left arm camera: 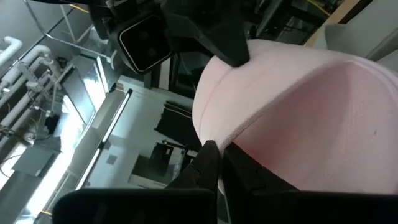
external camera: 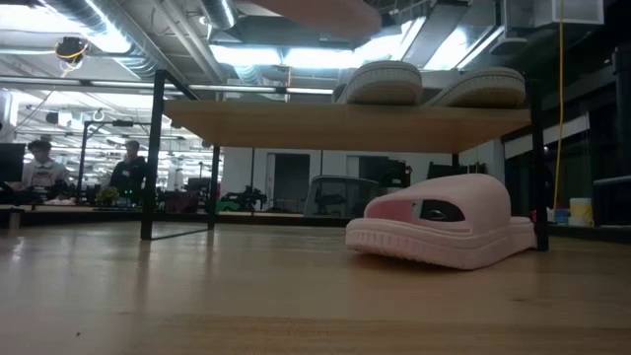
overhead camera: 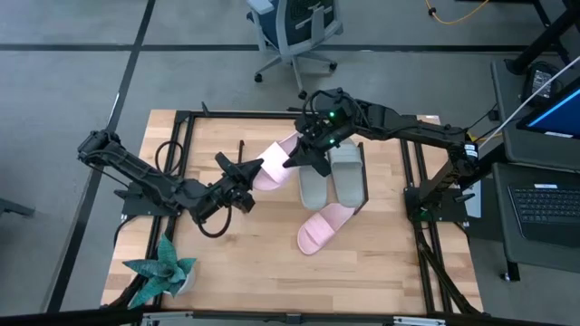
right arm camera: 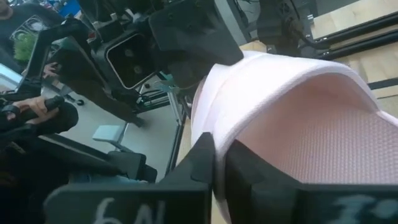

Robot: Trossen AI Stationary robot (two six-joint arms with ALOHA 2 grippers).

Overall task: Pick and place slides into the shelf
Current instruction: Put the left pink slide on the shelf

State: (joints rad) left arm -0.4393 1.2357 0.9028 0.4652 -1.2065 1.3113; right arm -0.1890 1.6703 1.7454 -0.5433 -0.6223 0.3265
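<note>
A pale pink slide hangs in the air between my two grippers, above the shelf; the low view shows its underside. My left gripper is shut on the edge of its strap. My right gripper is shut on the edge of its strap. Two grey-green slides lie side by side with their soles on the shelf board. A second pink slide rests sole-down on the table in front of the shelf, also seen in the low view. My left gripper pinches the rim of the pink slide's strap between its two fingers, coming level from the table's left. The slide is lifted clear. My right gripper pinches the rim of the same strap between its two fingers, slanting down from the table's right side. The slide hangs between both grippers.
A teal star-shaped plant stands at the table's near left corner. The shelf's thin black end frames stand on the tabletop. An office chair stands beyond the far edge, and a laptop sits to the right. People sit in the room behind.
</note>
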